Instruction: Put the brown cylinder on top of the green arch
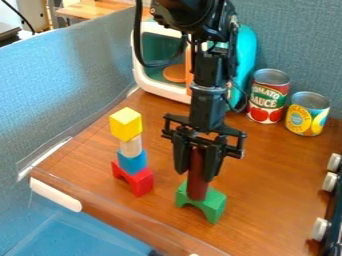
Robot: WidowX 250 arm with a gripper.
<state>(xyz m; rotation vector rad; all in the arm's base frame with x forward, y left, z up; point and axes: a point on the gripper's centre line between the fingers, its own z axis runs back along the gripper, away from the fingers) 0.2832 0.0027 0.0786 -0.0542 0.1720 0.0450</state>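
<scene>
Over the front middle of the wooden surface, my gripper (196, 172) points down and is shut on the brown cylinder (198, 182). The cylinder is upright, its upper part between the fingers and its lower end at the top of the green arch (212, 204). Whether its base bears on the arch or hangs just above it, I cannot tell. The green arch stands on the wood, its opening facing the front.
Left of the gripper stands a stack: red arch (136, 180), blue block (132, 161), pale cylinder (131, 146), yellow cube (125, 124). Two cans (268, 97) (307, 114) and a white-framed toy oven (160, 89) are behind. Stove knobs (320, 229) line the right edge.
</scene>
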